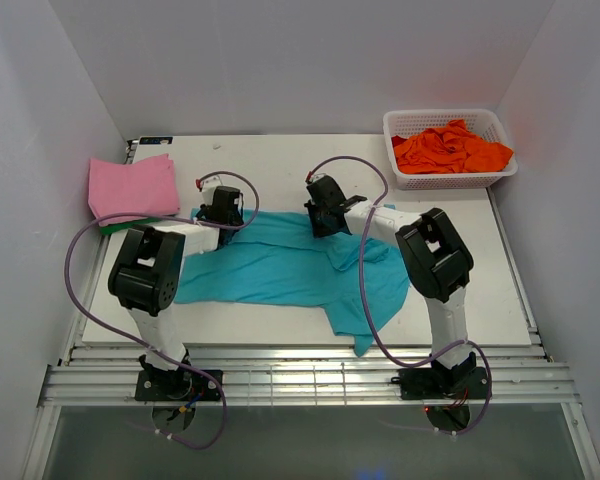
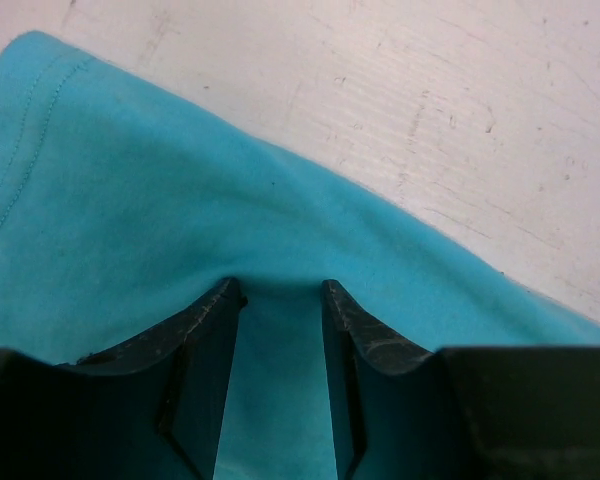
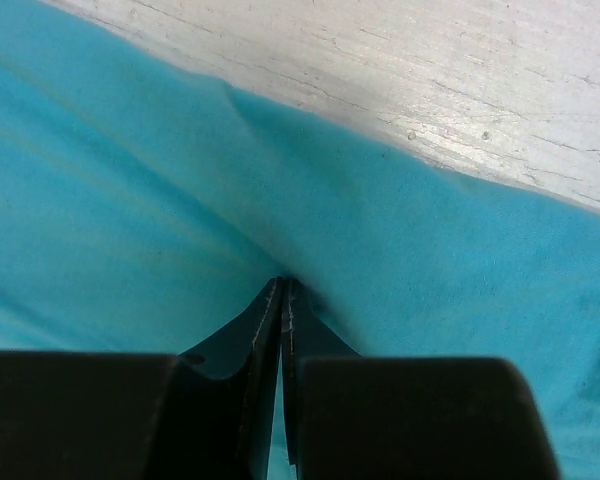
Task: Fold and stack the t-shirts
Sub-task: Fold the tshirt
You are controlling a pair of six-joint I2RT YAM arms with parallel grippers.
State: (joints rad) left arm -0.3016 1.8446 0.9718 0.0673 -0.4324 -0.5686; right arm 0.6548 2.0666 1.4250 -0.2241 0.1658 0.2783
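Upper left: one folded pink t-shirt [image 1: 133, 186] atop one green t-shirt [image 1: 112, 228], on the desk [image 1: 280, 160].
One left gripper [image 1: 223, 207], jaws apart astride teal cloth.
Centre: one teal t-shirt [image 1: 280, 270], spread out.
One right gripper [image 1: 325, 212], pinched together on its far edge.
Upper right: one white basket [image 1: 450, 180] holding orange t-shirts [image 1: 450, 148], heaped, number unclear.

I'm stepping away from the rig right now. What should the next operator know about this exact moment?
Left hand: open, fingers astride the far edge of the teal t-shirt.
Right hand: shut, pinching that same edge.
The teal t-shirt lies spread mid-table, unfolded. The pink t-shirt sits folded at far left. The orange t-shirts are heaped in the white basket at far right.
Done: pink one folded.
Left: fold and stack the teal one, then the orange ones.
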